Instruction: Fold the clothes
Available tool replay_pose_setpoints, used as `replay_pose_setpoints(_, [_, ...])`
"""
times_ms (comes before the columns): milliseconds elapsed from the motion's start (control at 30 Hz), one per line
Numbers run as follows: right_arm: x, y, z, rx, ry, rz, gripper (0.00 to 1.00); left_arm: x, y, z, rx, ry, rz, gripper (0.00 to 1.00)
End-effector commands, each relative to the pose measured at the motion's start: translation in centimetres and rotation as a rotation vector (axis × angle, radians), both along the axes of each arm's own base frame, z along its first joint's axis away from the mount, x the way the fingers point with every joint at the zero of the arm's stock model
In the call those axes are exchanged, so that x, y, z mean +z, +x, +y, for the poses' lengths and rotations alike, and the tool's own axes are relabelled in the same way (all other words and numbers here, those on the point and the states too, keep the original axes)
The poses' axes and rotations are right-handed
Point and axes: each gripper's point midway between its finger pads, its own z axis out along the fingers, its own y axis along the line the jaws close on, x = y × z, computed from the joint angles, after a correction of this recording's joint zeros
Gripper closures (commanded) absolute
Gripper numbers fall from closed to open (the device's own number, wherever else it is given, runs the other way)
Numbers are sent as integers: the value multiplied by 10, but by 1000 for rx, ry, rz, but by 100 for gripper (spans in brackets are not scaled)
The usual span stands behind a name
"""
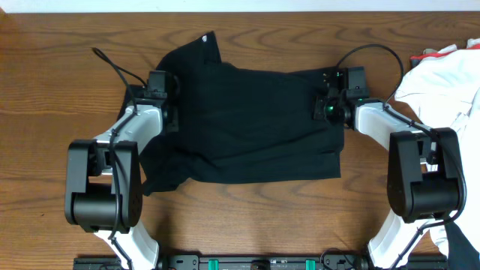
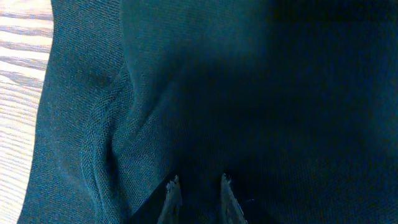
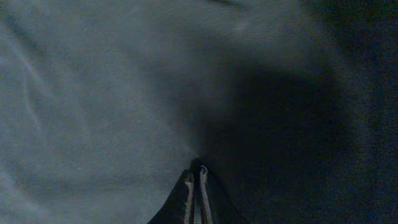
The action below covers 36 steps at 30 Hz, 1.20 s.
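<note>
The clothes are one black shirt (image 1: pixel 255 120) lying spread and rumpled across the middle of the wooden table (image 1: pixel 60 45), with a small white mark at its far tip. My left gripper (image 1: pixel 169 97) is on the shirt's left edge. In the left wrist view its fingers (image 2: pixel 171 196) stand narrowly apart with dark cloth (image 2: pixel 249 93) bunched between them, and a raised fold runs up from them. My right gripper (image 1: pixel 324 105) is at the shirt's right edge. In the right wrist view its fingertips (image 3: pixel 196 180) are pressed together, pinching a thin ridge of the fabric (image 3: pixel 93 93).
A heap of white cloth (image 1: pixel 446 75) lies at the right edge of the table, close to the right arm, with something red (image 1: pixel 420 56) beside it. Bare wood shows in front of the shirt and at the far left.
</note>
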Motion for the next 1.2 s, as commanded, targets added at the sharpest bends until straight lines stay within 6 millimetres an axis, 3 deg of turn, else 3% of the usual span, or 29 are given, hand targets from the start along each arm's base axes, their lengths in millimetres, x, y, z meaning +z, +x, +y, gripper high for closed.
replay_pose_setpoints(0, [-65,-44,-72,-157,-216,203,93,-38,-28,24,47,6,127,76])
replay_pose_setpoints(167, [-63,-41,-86,-190,-154,205,93,-36,-28,41,88,4,117,76])
replay_pose_setpoints(300, [-40,-25,-56,-53,4,133,79,-25,-22,33,71,-17,92,75])
replay_pose_setpoints(433, [12,-5,-27,33,169,12,69,14,-10,23,42,-22,21,70])
replay_pose_setpoints(500, [45,4,-18,68,214,-66,70,41,-5,18,27,-30,-37,67])
replay_pose_setpoints(567, [71,9,-13,89,220,-132,78,62,-1,10,7,-56,-94,64])
replay_pose_setpoints(633, [93,12,-8,103,203,-189,92,82,7,-5,-32,-123,-166,64])
replay_pose_setpoints(700, [104,13,-2,118,190,-222,93,93,17,-22,-108,-190,-217,64])
replay_pose_setpoints(867, [97,17,22,108,139,-222,96,90,41,-55,-234,-327,-283,71])
replay_pose_setpoints(1033, [66,22,51,120,115,-198,97,53,53,-71,-276,-408,-255,72])
replay_pose_setpoints(1167, [37,25,58,83,101,-159,97,25,57,-78,-286,-450,-222,76])
